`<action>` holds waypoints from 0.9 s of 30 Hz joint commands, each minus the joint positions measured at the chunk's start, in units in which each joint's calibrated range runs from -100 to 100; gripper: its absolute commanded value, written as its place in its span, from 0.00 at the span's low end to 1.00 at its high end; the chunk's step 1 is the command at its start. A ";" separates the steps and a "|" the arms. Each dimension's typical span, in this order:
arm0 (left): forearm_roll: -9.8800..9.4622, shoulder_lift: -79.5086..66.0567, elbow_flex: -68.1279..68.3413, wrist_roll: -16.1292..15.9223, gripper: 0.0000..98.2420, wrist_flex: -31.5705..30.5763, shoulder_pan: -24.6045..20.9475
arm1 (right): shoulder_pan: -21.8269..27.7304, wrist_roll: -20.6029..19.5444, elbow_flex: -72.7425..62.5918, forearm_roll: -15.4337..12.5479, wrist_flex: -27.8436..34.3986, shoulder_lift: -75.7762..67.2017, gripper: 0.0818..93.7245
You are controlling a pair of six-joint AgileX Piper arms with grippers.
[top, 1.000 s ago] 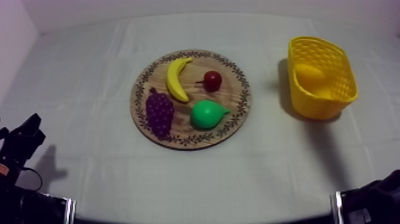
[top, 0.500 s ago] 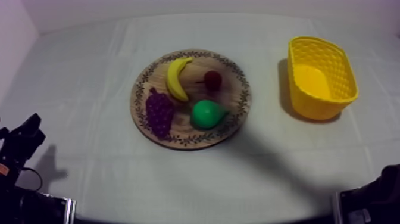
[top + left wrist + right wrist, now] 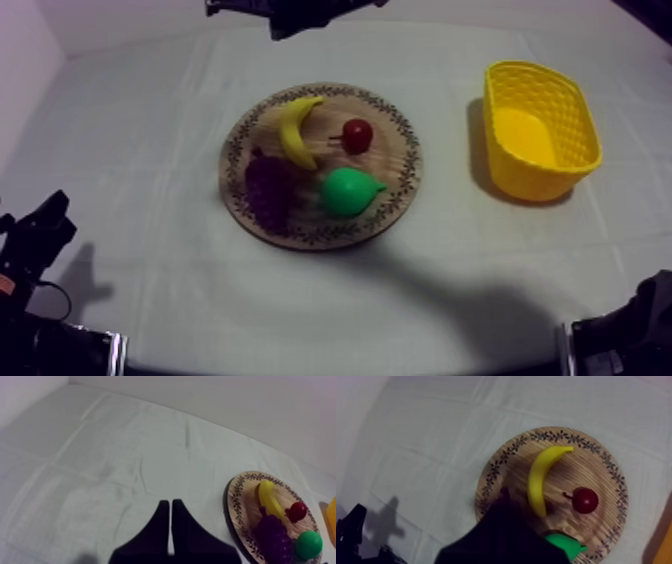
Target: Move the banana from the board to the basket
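My left end effector (image 3: 170,505), closed on nothing, is well left of the wooden board (image 3: 385,165), where the banana (image 3: 298,130) lies lengthwise near-to-far well below my nearer right end effector (image 3: 503,496), open or closed I cannot tell; the yellow basket (image 3: 528,180) is empty.

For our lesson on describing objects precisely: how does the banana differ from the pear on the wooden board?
The banana is yellow, the pear green. The banana is long and curved; the pear is rounded. Seen from the top view, the banana lies toward the far side, the pear toward the near side. Both rest on the wooden board.
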 commanded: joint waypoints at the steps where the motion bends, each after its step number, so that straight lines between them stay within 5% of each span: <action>1: -0.02 -0.03 0.03 -0.01 0.00 0.00 0.00 | -0.13 -0.35 -2.50 0.44 1.17 3.18 0.01; 27: -0.02 -0.03 0.03 -0.01 0.00 0.00 0.00 | 1.54 -5.23 -7.72 2.64 4.94 15.37 0.01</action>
